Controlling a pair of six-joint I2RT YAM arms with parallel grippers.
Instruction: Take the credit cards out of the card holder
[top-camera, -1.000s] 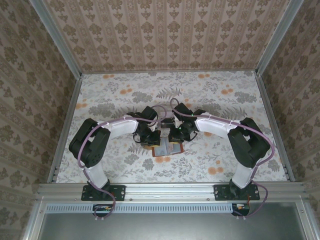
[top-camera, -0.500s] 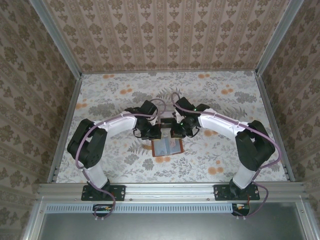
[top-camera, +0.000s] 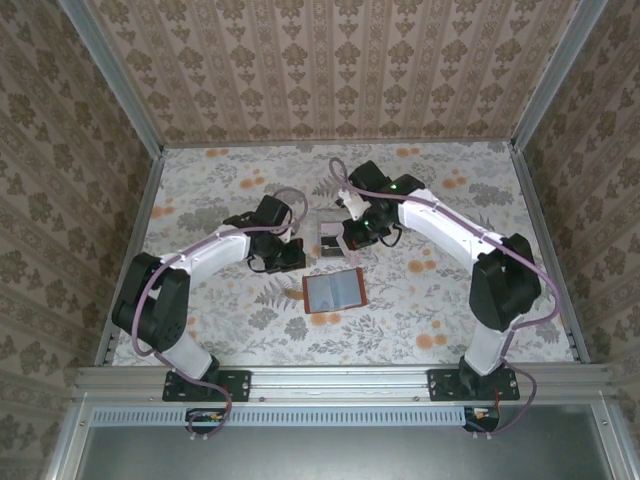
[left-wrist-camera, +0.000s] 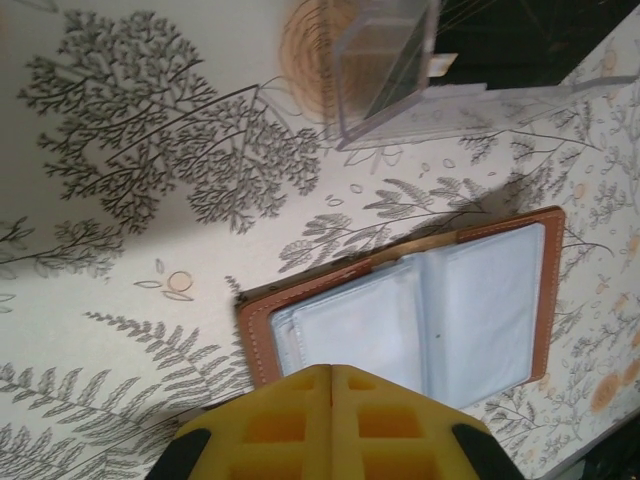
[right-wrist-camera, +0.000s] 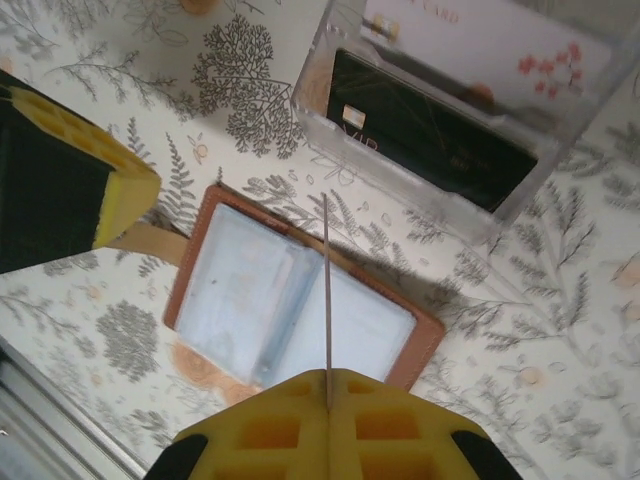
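My right fingers (right-wrist-camera: 327, 378) are clamping one credit card (right-wrist-camera: 325, 290) edge-on, hanging above the open card holder (right-wrist-camera: 230, 280), which is lying flat mid-table, slightly toward the near edge. My left fingers (left-wrist-camera: 330, 372) are pressed together on nothing, hovering just beside the holder. Beyond it, toward the far edge, the clear box (right-wrist-camera: 400, 190) is holding the other cards (right-wrist-camera: 430, 150). I'm judging it best to be squaring the card to the box's opening and lowering it inside before letting go.

I get soft, even overhead light, faint shadows on the table (top-camera: 420, 320), and a blurred clear box (left-wrist-camera: 385, 70) at left wrist.
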